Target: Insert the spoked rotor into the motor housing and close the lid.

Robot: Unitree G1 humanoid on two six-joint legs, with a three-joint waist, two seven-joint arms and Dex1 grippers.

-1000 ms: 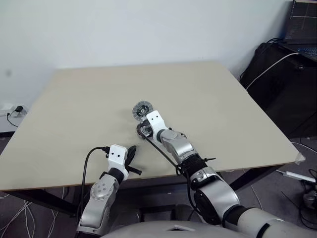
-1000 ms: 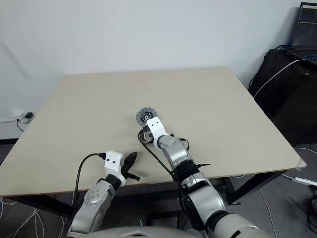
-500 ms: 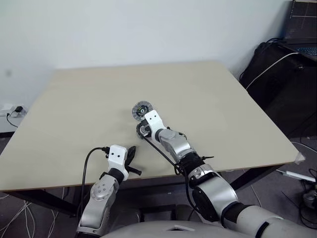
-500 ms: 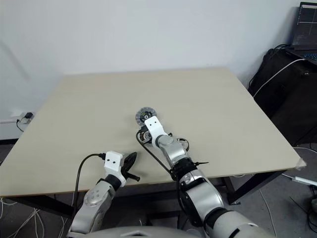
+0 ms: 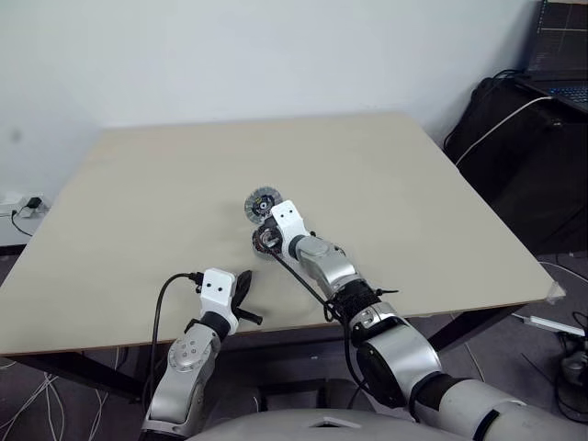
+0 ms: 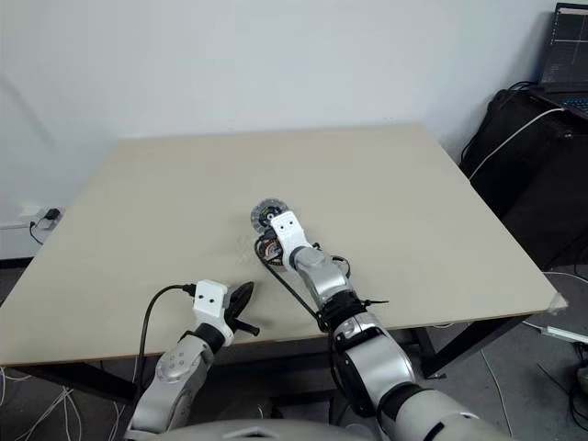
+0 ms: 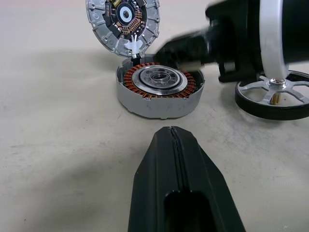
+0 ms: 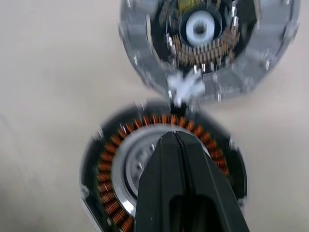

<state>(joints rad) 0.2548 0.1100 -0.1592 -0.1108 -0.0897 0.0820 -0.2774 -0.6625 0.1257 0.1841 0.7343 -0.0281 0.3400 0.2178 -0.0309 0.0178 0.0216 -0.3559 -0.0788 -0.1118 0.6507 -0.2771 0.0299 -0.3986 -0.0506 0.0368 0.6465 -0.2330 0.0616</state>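
I have the right gripper with its fingers pressed together and empty, poised directly over the motor housing, copper windings ringing the silvery centre under the tips. The lid lies open just past the housing from that gripper, ribbed inner face showing, joined at a small white hinge piece — the spoked rotor sits on the table just beside the housing, under the right wrist. My left gripper is likewise closed on nothing, pointing at the housing from nearer the table edge, well short of it.
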